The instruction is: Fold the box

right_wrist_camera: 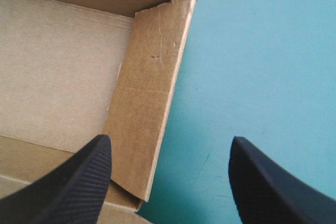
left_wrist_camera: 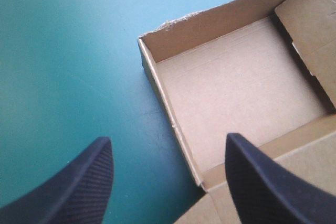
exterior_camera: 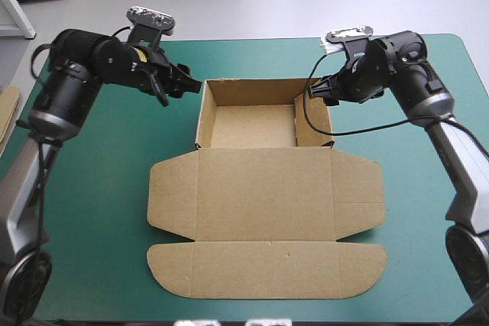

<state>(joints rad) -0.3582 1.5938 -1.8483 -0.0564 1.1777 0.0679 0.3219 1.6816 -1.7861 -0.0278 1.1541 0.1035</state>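
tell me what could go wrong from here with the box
1. The right gripper stands open astride the right wall of the box. The wall's top corner looks ragged, so a pinch may pull it loose.
2. The left gripper stands open just outside the left wall. An off-centre squeeze could shove the box sideways.

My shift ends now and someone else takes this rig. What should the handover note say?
Left gripper: open, empty, just outside the left wall of the tray.
Right gripper: open, empty, at the tray's right wall.
Box: tray toward the far edge of the table, lid lying flat toward the near edge.
Done: all four tray walls raised, the right one's inner flap not yet tucked.
Left: lid and its flaps not yet folded.
Also: spare board at the table's left edge.
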